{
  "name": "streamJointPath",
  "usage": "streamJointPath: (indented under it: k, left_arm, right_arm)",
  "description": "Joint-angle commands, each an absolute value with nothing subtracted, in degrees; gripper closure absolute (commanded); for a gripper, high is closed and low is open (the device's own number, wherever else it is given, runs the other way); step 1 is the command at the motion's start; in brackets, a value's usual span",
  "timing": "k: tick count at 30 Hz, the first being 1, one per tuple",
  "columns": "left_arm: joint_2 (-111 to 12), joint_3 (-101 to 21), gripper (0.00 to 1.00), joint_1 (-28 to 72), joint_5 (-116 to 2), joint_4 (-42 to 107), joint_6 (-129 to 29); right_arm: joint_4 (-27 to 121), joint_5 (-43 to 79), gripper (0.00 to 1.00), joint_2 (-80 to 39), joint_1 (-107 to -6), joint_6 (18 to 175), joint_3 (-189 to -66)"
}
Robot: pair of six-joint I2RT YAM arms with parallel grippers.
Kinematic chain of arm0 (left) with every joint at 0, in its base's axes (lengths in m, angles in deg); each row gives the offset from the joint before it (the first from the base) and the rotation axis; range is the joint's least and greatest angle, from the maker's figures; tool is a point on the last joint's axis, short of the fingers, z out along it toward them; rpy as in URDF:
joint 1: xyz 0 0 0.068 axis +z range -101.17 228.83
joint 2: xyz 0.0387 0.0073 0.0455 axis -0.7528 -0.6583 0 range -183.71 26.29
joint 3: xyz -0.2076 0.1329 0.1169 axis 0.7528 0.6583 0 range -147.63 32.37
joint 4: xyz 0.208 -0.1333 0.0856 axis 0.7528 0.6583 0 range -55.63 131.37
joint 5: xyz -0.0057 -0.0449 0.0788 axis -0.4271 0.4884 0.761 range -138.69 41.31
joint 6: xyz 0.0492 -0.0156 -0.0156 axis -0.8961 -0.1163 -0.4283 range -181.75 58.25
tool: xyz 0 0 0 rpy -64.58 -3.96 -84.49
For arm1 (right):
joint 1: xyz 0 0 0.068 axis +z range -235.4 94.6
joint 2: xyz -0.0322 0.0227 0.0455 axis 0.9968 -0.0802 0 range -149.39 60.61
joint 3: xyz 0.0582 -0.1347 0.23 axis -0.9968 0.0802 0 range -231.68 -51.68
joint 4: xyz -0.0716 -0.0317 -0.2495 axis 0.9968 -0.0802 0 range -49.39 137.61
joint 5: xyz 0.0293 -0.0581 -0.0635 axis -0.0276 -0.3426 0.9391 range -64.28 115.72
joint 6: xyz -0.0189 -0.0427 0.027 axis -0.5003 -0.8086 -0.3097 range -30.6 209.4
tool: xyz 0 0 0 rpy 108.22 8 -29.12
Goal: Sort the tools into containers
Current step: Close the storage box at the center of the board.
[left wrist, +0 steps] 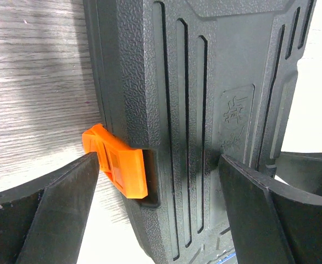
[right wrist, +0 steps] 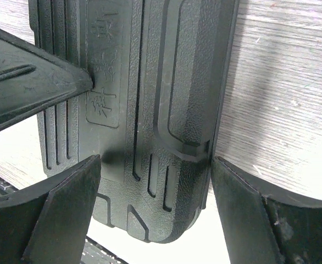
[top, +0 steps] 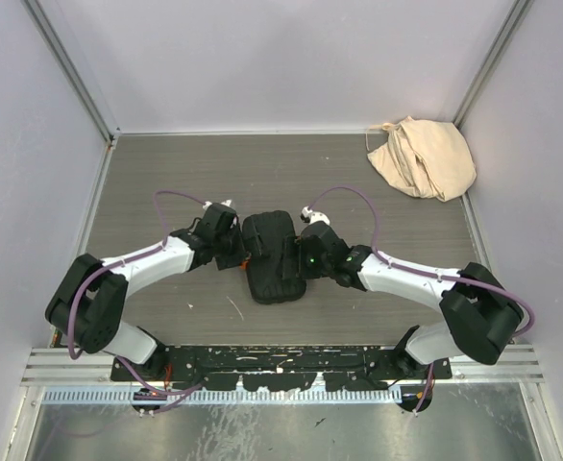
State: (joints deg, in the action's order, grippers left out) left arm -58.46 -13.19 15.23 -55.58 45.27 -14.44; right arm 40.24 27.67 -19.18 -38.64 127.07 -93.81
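Note:
The container, a black ribbed tool case [top: 274, 264], lies shut on the table between my two arms. No tools show in any view. My left gripper [top: 235, 248] hangs open over the case's left edge. In the left wrist view my left gripper [left wrist: 160, 159] straddles the orange latch [left wrist: 117, 162] and part of the lid [left wrist: 183, 82]. My right gripper [top: 305, 254] is open over the case's right side. In the right wrist view my right gripper [right wrist: 155, 161] spans the lid [right wrist: 166, 82], with one finger beside the case's outer edge.
A beige cloth bag [top: 421, 157] lies crumpled at the far right corner. Grey walls close the table [top: 262, 173] in on three sides. One finger of the left gripper [right wrist: 34, 91] shows in the right wrist view, resting over the lid.

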Motion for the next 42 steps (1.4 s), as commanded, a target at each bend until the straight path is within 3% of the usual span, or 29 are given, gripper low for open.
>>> streamJointPath:
  k: [1,25,32,42]
  left_arm:
    - [-60.0,-12.1,0.10,15.3,-55.1,43.2,-14.3]
    - [-62.4,-5.0,0.12,15.3,-59.4,30.0,-13.1]
    - [-54.7,-10.7,0.11,15.3,-51.8,43.7,-19.0]
    - [-36.3,-21.5,0.00,15.5,-38.6,62.5,-28.7]
  right_arm:
    - [43.0,26.8,0.15,-19.6,-38.5,126.8,-94.0]
    - [43.9,24.6,0.15,-21.2,-38.5,126.4,-94.5]
    - [41.8,29.3,0.16,-19.1,-38.5,126.1,-95.0]
    - [37.6,43.9,0.13,-9.0,-38.6,122.7,-99.6]
